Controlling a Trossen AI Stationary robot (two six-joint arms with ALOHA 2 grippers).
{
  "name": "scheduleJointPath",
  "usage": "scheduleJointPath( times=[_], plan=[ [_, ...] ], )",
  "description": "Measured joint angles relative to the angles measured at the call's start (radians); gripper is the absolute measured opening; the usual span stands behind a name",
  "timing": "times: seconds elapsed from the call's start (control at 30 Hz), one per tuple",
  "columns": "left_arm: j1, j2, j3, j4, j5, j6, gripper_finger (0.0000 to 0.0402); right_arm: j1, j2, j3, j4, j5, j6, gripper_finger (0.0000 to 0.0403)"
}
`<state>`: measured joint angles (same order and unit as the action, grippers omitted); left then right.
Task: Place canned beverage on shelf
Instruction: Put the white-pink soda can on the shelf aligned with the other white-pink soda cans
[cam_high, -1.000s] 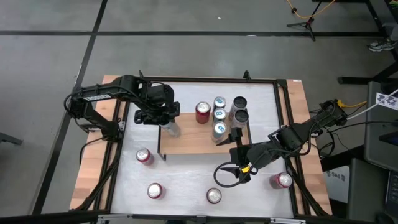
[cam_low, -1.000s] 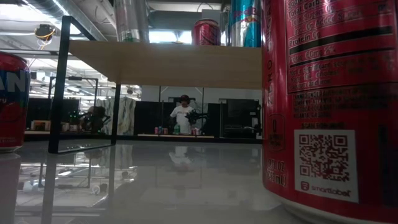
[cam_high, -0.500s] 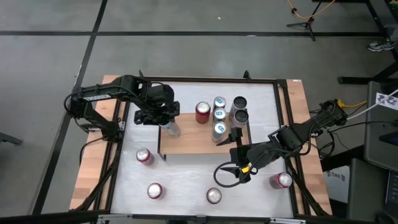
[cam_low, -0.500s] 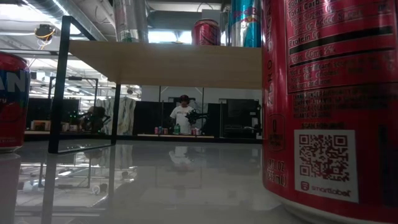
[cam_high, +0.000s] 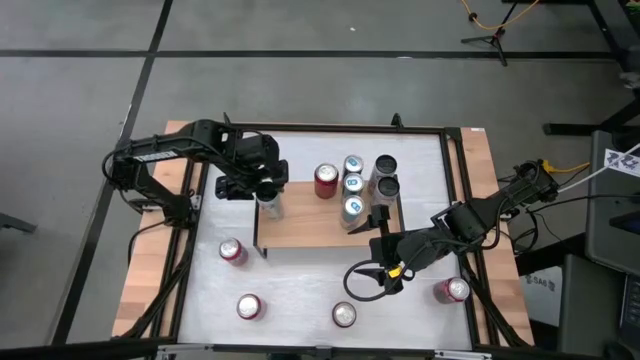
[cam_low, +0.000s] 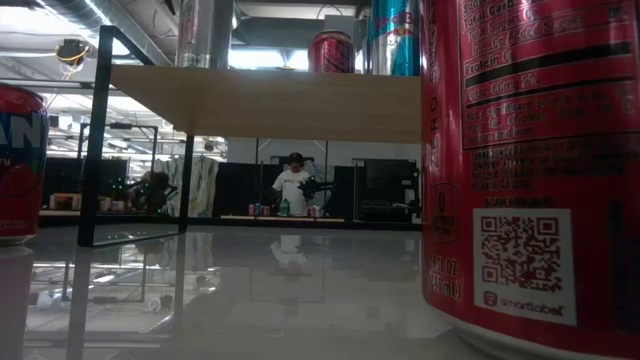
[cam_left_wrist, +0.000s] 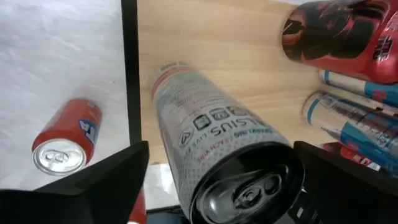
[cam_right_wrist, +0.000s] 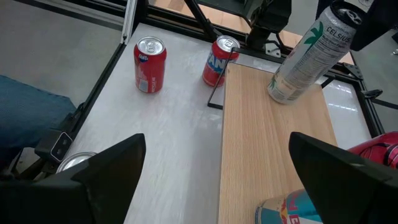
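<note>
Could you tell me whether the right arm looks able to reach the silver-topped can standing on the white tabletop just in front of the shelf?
Probably yes. The right gripper hangs open just beside the silver-topped can, with bare white tabletop between them and nothing standing in the way.

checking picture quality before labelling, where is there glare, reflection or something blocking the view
Low view: a big red can with a QR label fills the right side, and the glossy white tabletop mirrors the room. Left wrist view: the tall white can looms large and stretched above the light wooden shelf board. High view: even light, soft shadows.
</note>
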<state>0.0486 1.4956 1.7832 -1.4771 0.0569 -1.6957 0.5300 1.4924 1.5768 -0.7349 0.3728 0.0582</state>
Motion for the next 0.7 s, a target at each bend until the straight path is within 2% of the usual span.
scheduleJointPath(
  times=[0.27,0.7],
  plan=[
    [0.0,0.0,0.0,0.041,-0.022,0.034,0.0391,0.0,0.0,0.0,0.0,0.0,0.0,0.0386],
    [-0.001,-0.041,0.0,0.051,-0.05,0.249,0.039,0.0,0.0,0.0,0.001,0.0,0.0,0.0386]
  ],
)
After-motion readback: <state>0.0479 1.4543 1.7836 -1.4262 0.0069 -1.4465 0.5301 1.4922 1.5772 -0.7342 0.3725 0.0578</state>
